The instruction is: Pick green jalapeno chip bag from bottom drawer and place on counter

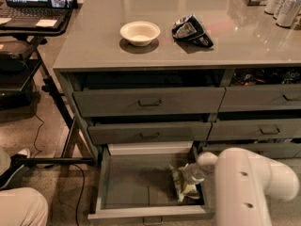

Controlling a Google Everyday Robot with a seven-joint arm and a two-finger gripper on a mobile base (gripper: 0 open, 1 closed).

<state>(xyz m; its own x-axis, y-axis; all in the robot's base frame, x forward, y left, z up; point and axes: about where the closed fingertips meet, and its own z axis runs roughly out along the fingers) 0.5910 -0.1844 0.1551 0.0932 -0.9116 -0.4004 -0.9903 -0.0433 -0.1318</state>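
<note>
One light-green-and-white glossy chip bag (pixel 180 188) lies at the right of the open grey bottom drawer (pixel 136 182). The pale claw (pixel 192 172) sits over it; grip state cannot be told. On the glossy grey tabletop (pixel 94 46): one cream bowl (pixel 139 33), one black-and-white bag (pixel 190 30).

counter (pixel 94 46): smooth, glossy grey-brown top with bright light spots on it. bowl (pixel 139 33) on the counter: smooth off-white with a faint sheen, ceramic or plastic, can't tell. black-and-white bag (pixel 190 30) also on the counter: crinkled glossy film. drawer fronts (pixel 108 102) under the counter: matt grey, painted look, with dark handles (pixel 150 102). bottom drawer (pixel 136 182), lowest under the counter: flat matt grey floor panel. chip bag (pixel 181 188) in it: crumpled glossy film, light green and white. gripper (pixel 192 173) is down in that drawer at the chip bag, mostly hidden by the arm (pixel 249 187); the arm shell is smooth white plastic with a satin sheen. ground (pixel 42 126) left of the counter: dull, speckled, concrete-like.
</note>
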